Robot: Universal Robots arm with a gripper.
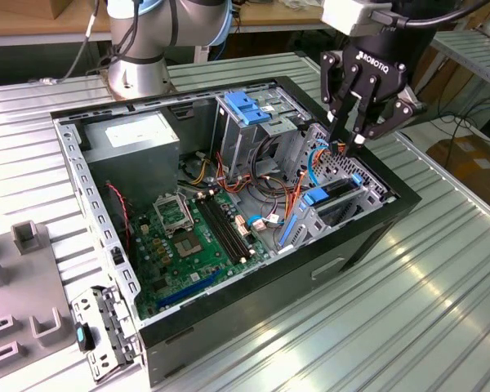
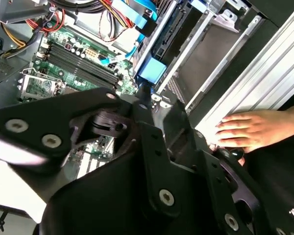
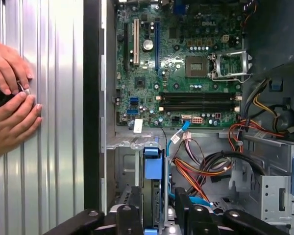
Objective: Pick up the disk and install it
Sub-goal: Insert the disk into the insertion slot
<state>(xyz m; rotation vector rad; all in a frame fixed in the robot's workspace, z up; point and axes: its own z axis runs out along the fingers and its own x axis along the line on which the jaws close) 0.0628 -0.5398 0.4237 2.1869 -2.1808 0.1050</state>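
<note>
The gripper hangs point-down over the open computer case, its black fingers parted a little and closed on nothing. Directly beneath it is the disk, which stands on edge in the drive bay at the case's end, with a blue carrier tab at each end. In the first wrist view the fingers straddle the line of the disk, one to either side, with the blue tab just ahead of them. Whether they touch the carrier cannot be told.

Just beside the gripper, a bundle of orange, red and black cables loops out of the bay, and a pale blue cable runs alongside. A little further off is the tall metal cage, topped by a larger blue handle. Beyond that the green motherboard lies flat on the case floor, its long memory slots empty and its processor socket open. The grey power-supply box fills the corner of the case farthest from the gripper.

Outside the black case wall, a person's hands rest on the ribbed metal worktop. Well away from the gripper, past the far end of the case, a grey fixture and a loose metal bracket sit on the worktop
</note>
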